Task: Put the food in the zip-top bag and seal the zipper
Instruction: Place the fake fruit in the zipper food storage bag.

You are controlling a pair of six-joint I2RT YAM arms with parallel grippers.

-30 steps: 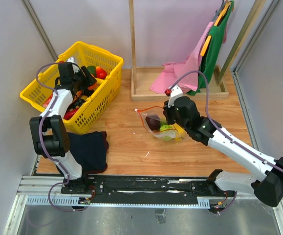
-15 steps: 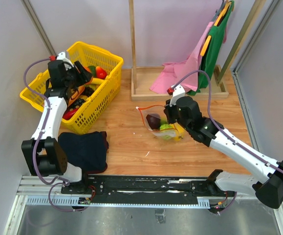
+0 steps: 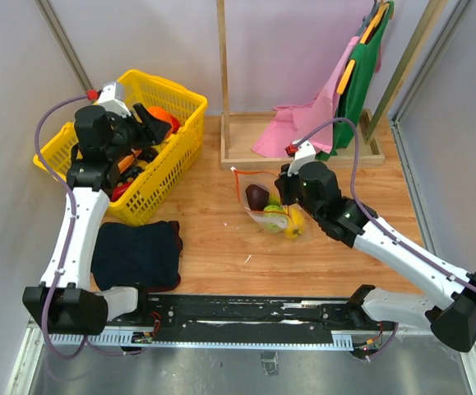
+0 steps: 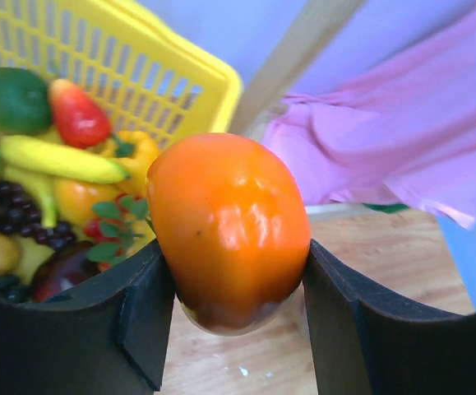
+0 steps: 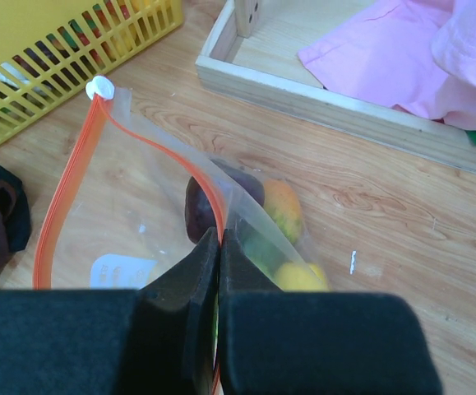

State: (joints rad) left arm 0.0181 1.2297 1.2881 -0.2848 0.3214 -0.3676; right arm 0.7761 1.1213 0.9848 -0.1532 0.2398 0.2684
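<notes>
The left pincer (image 4: 236, 306) is clenched on a glossy orange toy fruit (image 4: 228, 226), one black finger pressed to each flank, and it carries no sticker or print that can be read. In the top view this pincer (image 3: 150, 125) hangs with the fruit (image 3: 160, 115) over the far right part of the yellow basket (image 3: 176, 160). Inside the basket lie more toy foods: a green round fruit (image 4: 14, 99), a red one (image 4: 77, 115), a banana (image 4: 57, 158), a yellow bell pepper (image 4: 136, 151) and dark grapes (image 4: 7, 234). The right pincer (image 5: 219, 248) is pinched shut on the zipper (image 5: 63, 197) of the zip-top bag (image 5: 139, 197), gripping one lip of it so that the mouth gapes. The red-orange strip bends back at a small white slider (image 5: 99, 85). The bag's white label (image 5: 118, 270) carries writing too small to read. The bag rests on the wooden desk (image 3: 213, 239) near its middle, and through the clear plastic a dark purple piece (image 5: 195, 216), an orange piece (image 5: 284, 210), a green piece (image 5: 256, 245) and a yellow piece (image 5: 298, 278) lie crowded together. Beyond the bag stands a low wooden frame (image 5: 303, 99) with a pink cloth (image 5: 385, 58) piled on it. A dark blue cloth (image 3: 139, 251) lies on the desk near the left arm's base.
</notes>
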